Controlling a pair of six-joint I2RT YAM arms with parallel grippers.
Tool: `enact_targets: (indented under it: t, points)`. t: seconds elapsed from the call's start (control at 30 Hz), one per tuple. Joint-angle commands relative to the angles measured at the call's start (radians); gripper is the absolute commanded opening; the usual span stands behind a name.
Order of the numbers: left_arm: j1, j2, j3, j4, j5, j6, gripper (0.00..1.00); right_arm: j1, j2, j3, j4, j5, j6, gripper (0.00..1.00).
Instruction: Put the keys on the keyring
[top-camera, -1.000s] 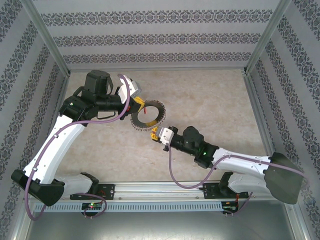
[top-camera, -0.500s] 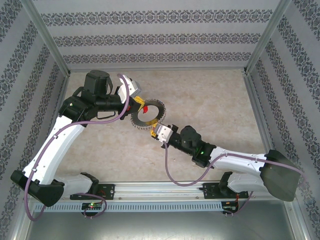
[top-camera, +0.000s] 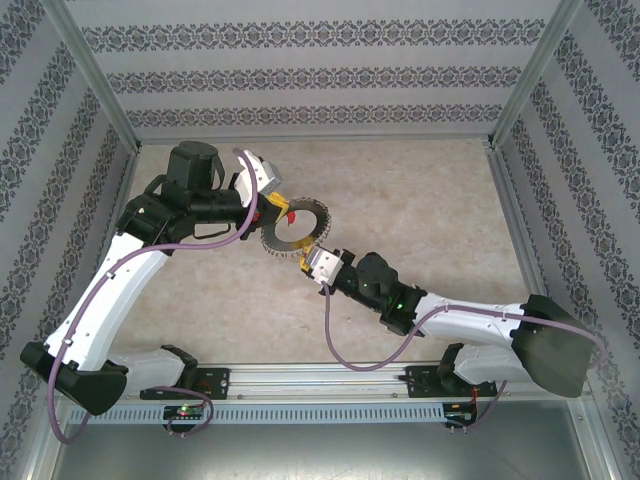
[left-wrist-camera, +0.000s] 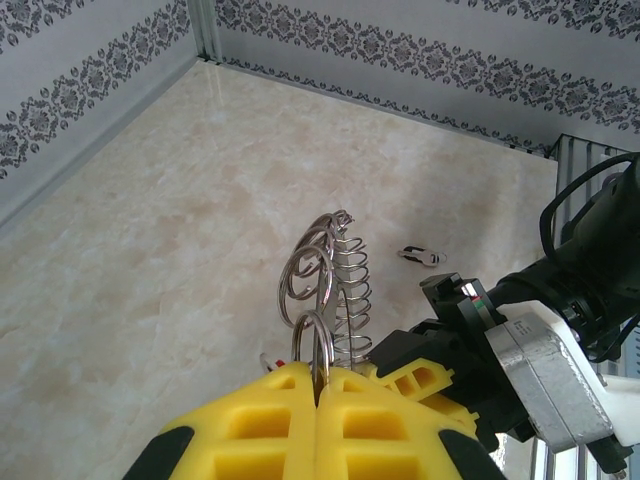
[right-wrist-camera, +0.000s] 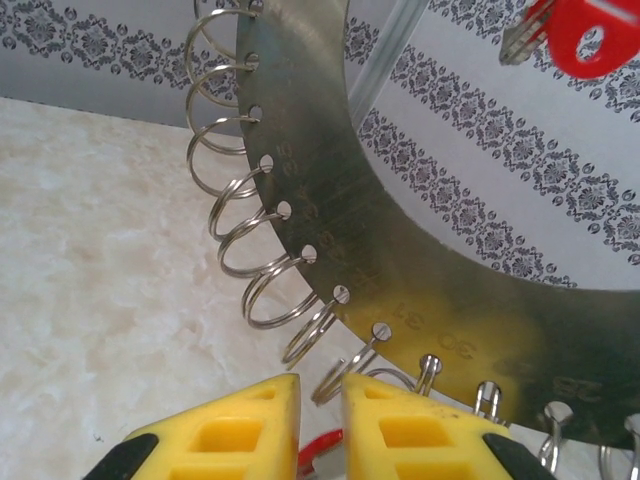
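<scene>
Holding what, that left pincer (top-camera: 275, 208)?

The keyring (top-camera: 283, 240). Its yellow fingers are shut tight on the ring's flat metal band.

Which way does the ring point?

It is up off the counter (top-camera: 420, 200) and tilted. It reaches from the left pincer toward the right pincer (top-camera: 308, 262), flat face partly up.

And the right pincer?

Its gap is narrow, right at the ring's low edge. A loop (right-wrist-camera: 248, 300) sits by its tips, and a bit of red shows between them. I cannot tell if it is pinched.

Any keys?

A red key (right-wrist-camera: 585, 35) is up by the ring's far side. A tiny dark key (left-wrist-camera: 421, 256) lies flat on the counter.

And the room?

Pale, stone-look counter. Grey striped walls (top-camera: 320, 75) with flower bands.
</scene>
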Motion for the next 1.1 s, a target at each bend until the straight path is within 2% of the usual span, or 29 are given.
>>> enact_targets:
  t: [0.0, 1.07]
  points:
    - [-0.009, -0.028, 0.004, 0.050, 0.027, -0.017, 0.00, 0.013, 0.008, 0.029, 0.049, 0.030, -0.007, 0.18]
    - [-0.009, -0.042, -0.022, 0.079, 0.022, -0.038, 0.00, 0.026, 0.027, 0.018, 0.145, 0.121, 0.030, 0.18]
